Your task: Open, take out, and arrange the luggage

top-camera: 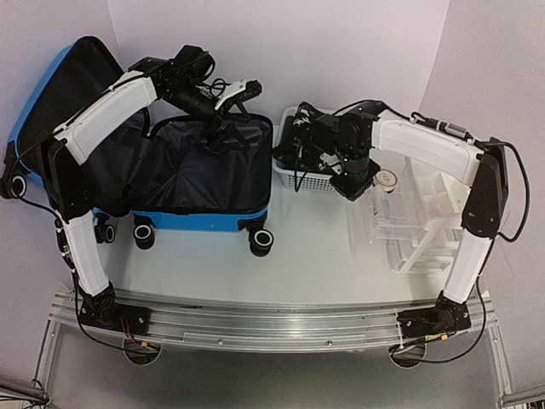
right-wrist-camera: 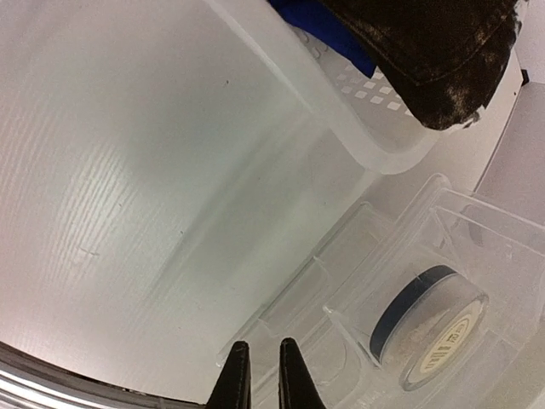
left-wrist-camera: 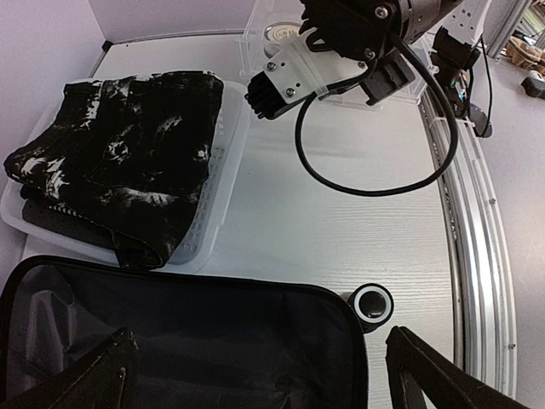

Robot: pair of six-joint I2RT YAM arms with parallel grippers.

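Overhead, the luggage (top-camera: 200, 183) lies open on the left part of the table (top-camera: 324, 273). Its blue lid (top-camera: 38, 106) is tilted up on the outer side, the black lining shows, and the wheels face the near edge. The left claw (top-camera: 228, 109) hangs over the far rim of the luggage's open half, spread wide. Just right of the luggage stands a white basket (top-camera: 294, 181) with dark clothing in it. The right claw (top-camera: 351, 183) hangs beyond that basket, farther from the luggage, over a clear organizer (top-camera: 417, 239) and beside a tape roll (top-camera: 387, 179).

From the left wrist, the claw's two dark fingers (left-wrist-camera: 430, 375) stand far apart with nothing pinched. The luggage's black lining lies beneath the left one, the white table beneath the right. One wheel (left-wrist-camera: 372, 305) sticks out just beside the luggage's rim. Past the luggage, the basket carries a folded black garment (left-wrist-camera: 119, 162) blotched with white, and the right arm (left-wrist-camera: 341, 43) hangs farther on.

From the right wrist, the fingertips (right-wrist-camera: 232, 379) are almost pressed together, a thin slit between them, gripping nothing. Under them is the organizer, with the tape roll flat in one compartment. The basket's corner lies beyond, and the garment overhangs its rim.
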